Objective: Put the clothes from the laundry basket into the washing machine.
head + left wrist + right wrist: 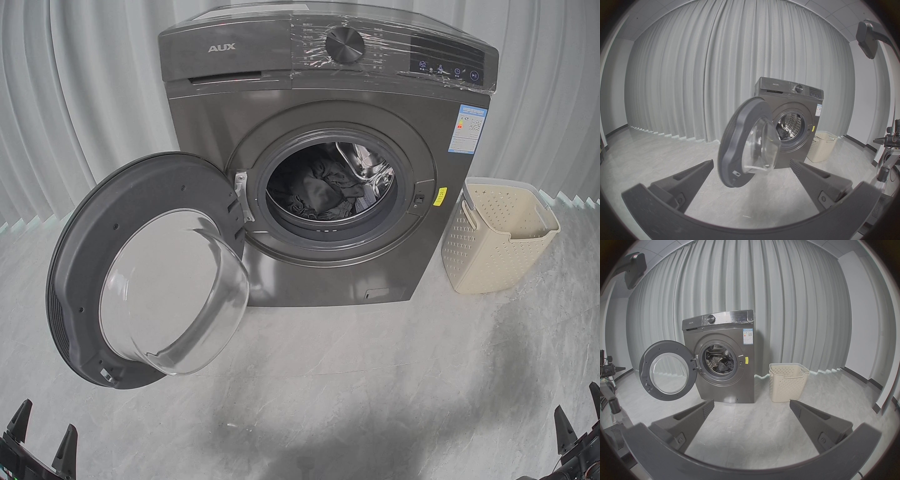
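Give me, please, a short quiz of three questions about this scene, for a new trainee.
1. Fill in: by the robot's own sides, the laundry basket stands on the ___ of the washing machine.
2. True or false: the door is shut.
3. Choose: the dark clothes lie A) in the drum, B) in the basket, C) on the floor.

Key: 1 right; 2 false, it is swung wide open; 3 A.

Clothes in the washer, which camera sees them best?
The head view: it looks straight into the drum, where the dark clothes lie heaped. The right wrist view shows them smaller, farther off. The left wrist view shows a dark sliver next to the open door.
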